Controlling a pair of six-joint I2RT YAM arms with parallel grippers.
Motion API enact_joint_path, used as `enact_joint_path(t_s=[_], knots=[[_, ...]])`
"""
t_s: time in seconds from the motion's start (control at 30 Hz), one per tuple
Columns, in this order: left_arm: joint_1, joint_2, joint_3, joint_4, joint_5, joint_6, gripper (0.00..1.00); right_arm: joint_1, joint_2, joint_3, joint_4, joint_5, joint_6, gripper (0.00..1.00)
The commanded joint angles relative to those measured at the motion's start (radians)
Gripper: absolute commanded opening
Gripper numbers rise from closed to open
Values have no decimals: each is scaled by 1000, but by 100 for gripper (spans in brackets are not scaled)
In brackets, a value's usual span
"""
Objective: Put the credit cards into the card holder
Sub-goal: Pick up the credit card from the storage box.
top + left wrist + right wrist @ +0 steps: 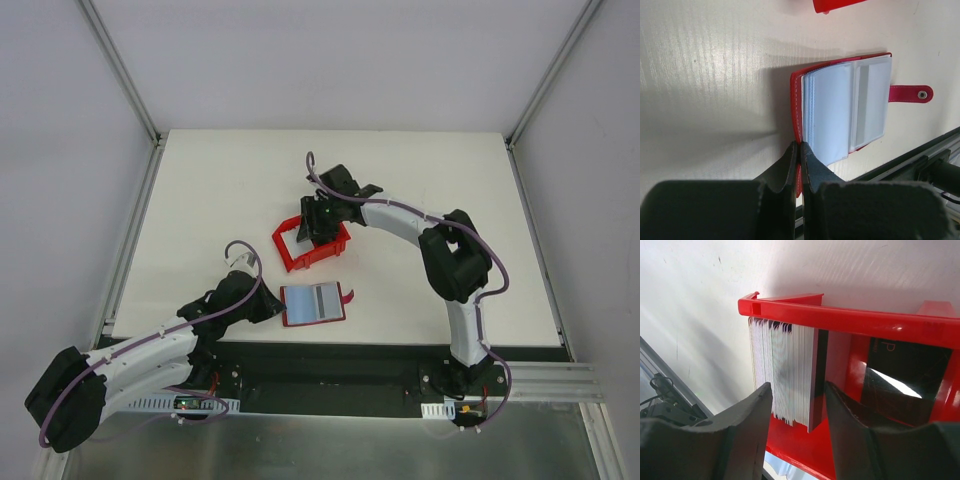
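Now left gripper [799, 152] pinches open card holder [845, 110] edge; right gripper [797, 407], parted, straddles credit cards [782, 370] standing in red bin [850, 322].

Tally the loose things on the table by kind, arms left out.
card holder: 1
red bin: 1
stack of credit cards: 1, single cards uncountable
black block in the bin: 1
Total: 4

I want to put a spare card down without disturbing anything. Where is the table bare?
Bare: the far strip of the table behind the red bin, the left side beside it, and the right side past the right arm. Crowded: the middle, where bin, right gripper, card holder and left gripper sit close.
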Motion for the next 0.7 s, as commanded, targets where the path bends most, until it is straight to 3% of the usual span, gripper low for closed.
enact_joint_path(t_s=[0.0,0.67], knots=[[4,10,34,7,-15,0,0,-6,-50,-11,46,-39,16,48],[6,16,37,11,-15,4,0,-22,-88,-33,61,-35,25,38]])
